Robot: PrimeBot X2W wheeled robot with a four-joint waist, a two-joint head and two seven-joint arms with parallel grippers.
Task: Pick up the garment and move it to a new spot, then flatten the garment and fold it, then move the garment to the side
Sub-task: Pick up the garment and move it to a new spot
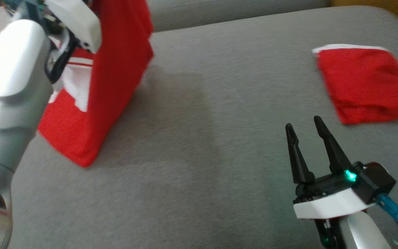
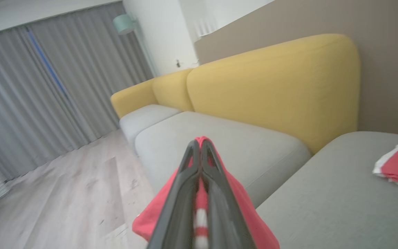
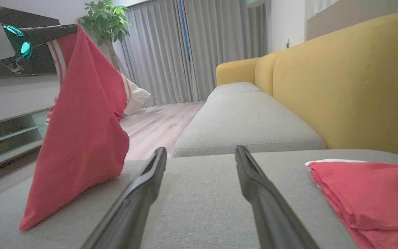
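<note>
bare grey cushion (image 1: pixel 202 138) lies open between hanging garment (image 1: pixel 116 69) and folded cloth (image 1: pixel 365 86).

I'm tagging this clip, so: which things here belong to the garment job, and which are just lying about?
Job: hanging garment, left hand shut on it, open right hand, grey cushion under them.
Lying about: folded red cloth, yellow backrest, curtains, plant.

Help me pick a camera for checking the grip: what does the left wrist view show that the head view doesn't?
Left wrist view: the left tool shut on the hanging garment, plus the yellow sofa back, curtains and floor. Head view: the right tool open over the grey cushion. Both: the hanging garment, the folded garment, the grey cushion.
</note>
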